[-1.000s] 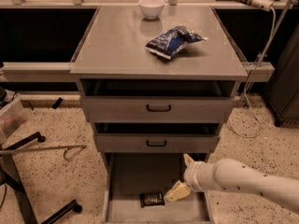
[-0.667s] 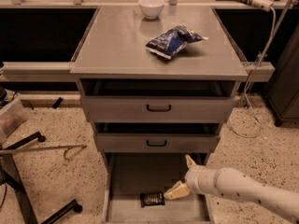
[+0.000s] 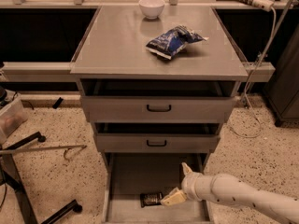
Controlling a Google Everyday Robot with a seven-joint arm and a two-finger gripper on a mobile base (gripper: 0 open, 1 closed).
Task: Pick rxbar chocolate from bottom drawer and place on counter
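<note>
Down at the left side of the drawer (image 3: pixel 122 181) the floor is smooth metal, and that is my first worry: a nudge instead of a pinch could send the bar (image 3: pixel 151 199) skating leftward to the side wall. The bar lies flat near the front lip, about midway across.

Just to its right sits the claw (image 3: pixel 174 184), spread wide and pinching nothing. One pale finger reaches down to the bar's right end and the other points up toward the back. I cannot tell whether the lower tip touches the wrapper. Only one finger is at the bar, so I judge that squeezing from this angle may catch only a corner. A thin bar on a flat floor also gives little to get under, and it could slip free on the lift.

Overhead, the lower drawer front (image 3: pixel 156 143) overhangs the rear of the drawer. A straight rise risks knocking the upper finger against it.

Up on the bench (image 3: pixel 107 50), the bowl (image 3: pixel 152 6) and blue bag (image 3: pixel 174 40) take the back and middle. A careless drop could land the bar on the bag.

Further right, my arm (image 3: pixel 243 199) crosses the drawer's right wall and could scrape it. A wide swing could snag the cable (image 3: pixel 254 92).
</note>
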